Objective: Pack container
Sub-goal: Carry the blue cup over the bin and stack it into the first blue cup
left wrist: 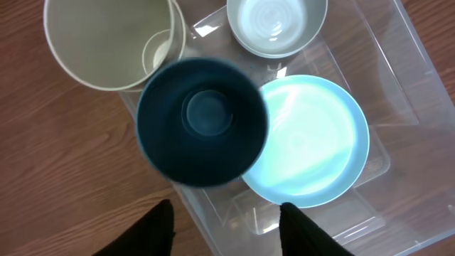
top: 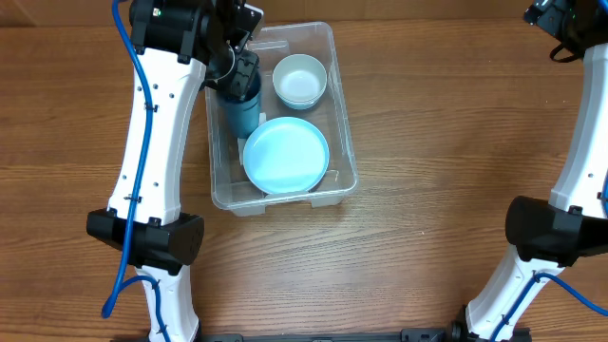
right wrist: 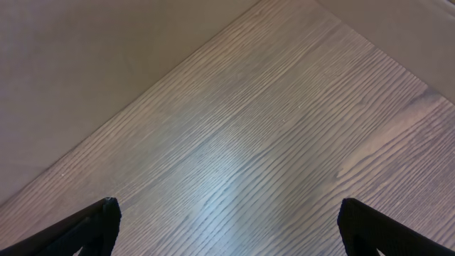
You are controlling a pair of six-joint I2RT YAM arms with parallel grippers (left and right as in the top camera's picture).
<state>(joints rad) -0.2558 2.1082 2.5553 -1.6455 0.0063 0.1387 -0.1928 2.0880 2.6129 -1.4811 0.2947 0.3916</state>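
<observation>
Left tool (left wrist: 227,210), jaws apart, hangs over dark cup (left wrist: 202,121), blurred and unheld, inside the container (left wrist: 416,89) by its left wall. Cup could topple onto blue plate (left wrist: 320,142) if unsettled. Right tool (right wrist: 229,206) apart, over bare table (right wrist: 249,128).

You're at a robot lab bench, not a home kitchen: a white left arm (top: 157,142) and right arm (top: 579,180) stand at a wood-grain table (top: 427,142), with blue cables (top: 123,38) running loose along their casings.
</observation>
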